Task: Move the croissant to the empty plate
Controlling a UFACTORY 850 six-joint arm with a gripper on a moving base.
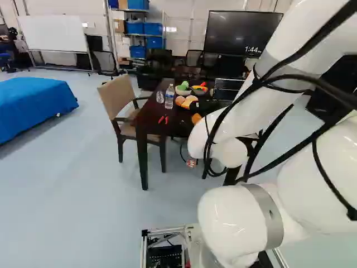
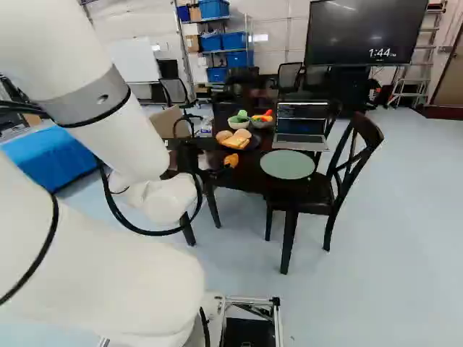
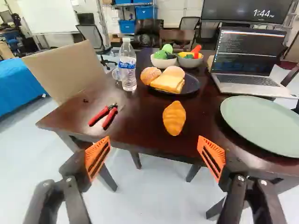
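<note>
1. Left base view: from behind the arm point(image 1: 231, 218) on its left, facing twelve o'clock, slightly down; arm close at two o'clock, surface point(image 1: 148, 113) farther off.
2. Right base view: from behind on the right, facing alike; arm close at ten o'clock.
3. Wrist view: from the wrist, nearest the surface, looking across it toward twelve.
4. All three share the surface and the screen point(image 2: 365, 32) at one o'clock; right base and wrist share the green plate point(image 3: 264, 123).
</note>
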